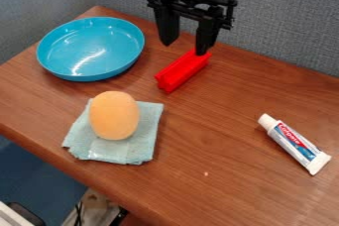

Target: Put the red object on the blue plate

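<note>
The red object (183,70), a small bright red bar, lies on the wooden table just right of the blue plate (90,49), a round glossy light-blue dish at the back left. My black gripper (187,42) hangs straight down just above and behind the bar's far end. Its two fingers stand apart with nothing between them, so it is open. I cannot tell whether the fingertips touch the bar.
An orange egg (113,114) rests on a pale blue-green cloth (126,143) near the table's front edge. A red-and-white toothpaste tube (291,141) lies at the right. The table's front edge runs diagonally across the lower left.
</note>
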Robot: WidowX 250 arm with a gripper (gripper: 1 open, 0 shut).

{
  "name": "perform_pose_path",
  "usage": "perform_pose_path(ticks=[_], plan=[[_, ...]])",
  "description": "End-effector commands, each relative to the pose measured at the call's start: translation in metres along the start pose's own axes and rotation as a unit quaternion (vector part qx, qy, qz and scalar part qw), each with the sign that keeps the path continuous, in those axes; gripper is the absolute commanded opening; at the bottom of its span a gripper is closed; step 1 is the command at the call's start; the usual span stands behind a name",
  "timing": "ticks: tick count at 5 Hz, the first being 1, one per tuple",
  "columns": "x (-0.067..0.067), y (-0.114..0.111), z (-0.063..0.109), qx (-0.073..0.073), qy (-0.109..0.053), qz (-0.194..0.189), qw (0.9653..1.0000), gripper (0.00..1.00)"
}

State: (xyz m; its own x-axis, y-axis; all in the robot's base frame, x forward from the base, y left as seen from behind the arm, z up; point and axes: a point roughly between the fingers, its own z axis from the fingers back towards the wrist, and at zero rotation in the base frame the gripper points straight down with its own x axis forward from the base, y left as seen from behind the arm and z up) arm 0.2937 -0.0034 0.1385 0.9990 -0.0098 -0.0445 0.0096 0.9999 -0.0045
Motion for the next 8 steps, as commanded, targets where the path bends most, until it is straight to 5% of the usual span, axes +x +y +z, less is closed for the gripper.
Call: perform_pose_path(ticks=[1,4,7,8], plan=[[0.001,0.002,-0.007,0.000,0.009,0.000,1.0000,1.00],[0.041,0.034,-0.045,0.028,0.011,-0.036,0.9989,1.00],[0.055,0.053,-0.066,0.033,0.019,-0.040,0.9985,1.00],[0.057,0.056,-0.072,0.031,0.022,-0.039,0.9985,0.00]])
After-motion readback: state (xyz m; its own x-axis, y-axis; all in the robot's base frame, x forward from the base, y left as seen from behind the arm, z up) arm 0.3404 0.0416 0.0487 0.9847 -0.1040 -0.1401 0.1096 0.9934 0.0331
